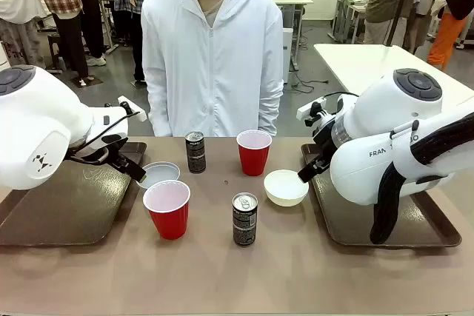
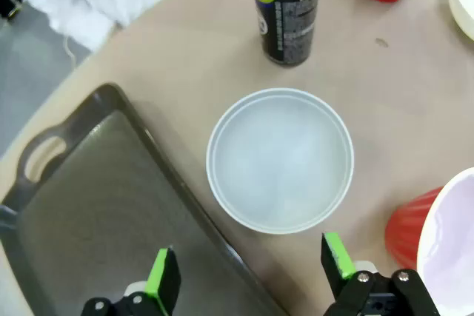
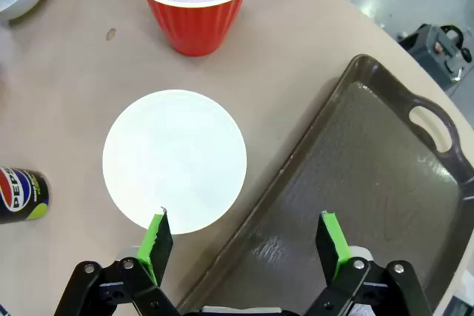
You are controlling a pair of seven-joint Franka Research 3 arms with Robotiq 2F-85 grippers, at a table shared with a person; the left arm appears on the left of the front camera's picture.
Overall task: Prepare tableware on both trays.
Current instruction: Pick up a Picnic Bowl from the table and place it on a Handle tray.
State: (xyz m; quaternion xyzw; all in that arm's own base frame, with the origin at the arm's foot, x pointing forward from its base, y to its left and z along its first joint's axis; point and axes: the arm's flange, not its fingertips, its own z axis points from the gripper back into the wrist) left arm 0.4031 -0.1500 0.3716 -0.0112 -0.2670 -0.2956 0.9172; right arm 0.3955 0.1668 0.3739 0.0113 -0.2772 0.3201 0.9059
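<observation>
Currently both hang open and empty: my left gripper (image 2: 249,260) has 1 bowl (image 2: 280,159) dead ahead, just beside the left tray (image 2: 111,220); my right gripper (image 3: 244,236) faces the other bowl (image 3: 174,159) beside the right tray (image 3: 370,205).

A person in a white zipped hooded jacket (image 1: 212,57) stands behind the light brown tabletop (image 1: 311,271); a white table (image 1: 363,64) is farther back.

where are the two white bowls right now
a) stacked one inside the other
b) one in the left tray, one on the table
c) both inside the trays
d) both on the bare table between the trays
d: the left bowl sits on the table beside the left tray, and the right bowl sits beside the right tray, neither inside.
</observation>
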